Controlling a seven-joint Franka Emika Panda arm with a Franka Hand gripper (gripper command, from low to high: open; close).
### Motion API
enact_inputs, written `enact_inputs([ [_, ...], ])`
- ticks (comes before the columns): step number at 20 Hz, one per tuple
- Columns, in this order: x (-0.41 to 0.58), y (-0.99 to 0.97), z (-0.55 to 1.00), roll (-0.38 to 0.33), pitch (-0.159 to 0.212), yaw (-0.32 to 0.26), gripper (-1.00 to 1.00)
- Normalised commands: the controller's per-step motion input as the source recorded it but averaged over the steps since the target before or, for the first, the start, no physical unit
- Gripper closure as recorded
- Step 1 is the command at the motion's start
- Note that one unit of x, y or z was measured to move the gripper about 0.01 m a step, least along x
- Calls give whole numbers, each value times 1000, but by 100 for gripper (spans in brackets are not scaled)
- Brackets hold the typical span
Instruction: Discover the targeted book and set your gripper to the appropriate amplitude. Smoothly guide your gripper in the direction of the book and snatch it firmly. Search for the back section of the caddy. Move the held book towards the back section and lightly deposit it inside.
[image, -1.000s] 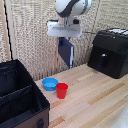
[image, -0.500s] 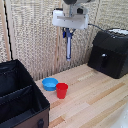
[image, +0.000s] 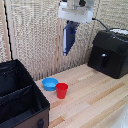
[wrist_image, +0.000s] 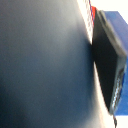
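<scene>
Book (image: 69, 38) hangs clamped high above table (image: 95, 100).

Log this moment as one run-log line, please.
phase: carry | gripper: shut on book, hanging high above table | caddy: both compartments look empty | bowl and cup: on table beside caddy

Exterior view: the arm above the gripper (image: 71, 23) is cut off by the upper edge, and the fingertips are lost in blur against the book (image: 69, 39), so the jaw opening cannot be read. The caddy (image: 20, 102) runs off the left and lower edges; its compartment floors lie in shadow. The black appliance (image: 110, 52) is clipped at the right edge. Wrist view: the book (wrist_image: 40, 70) fills most of the picture as a dark blur, its right edge in frame; one finger (wrist_image: 110, 65) shows only in part.
</scene>
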Motion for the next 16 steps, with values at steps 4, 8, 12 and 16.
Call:
enact_inputs([
  [4,0,311,149,36,-44,-313,100],
  [8,-16,591,0,17,-100,-240,100],
  [12,-6,789,0,9,-117,-157,100],
  [16,0,898,0,2,-107,-97,100],
])
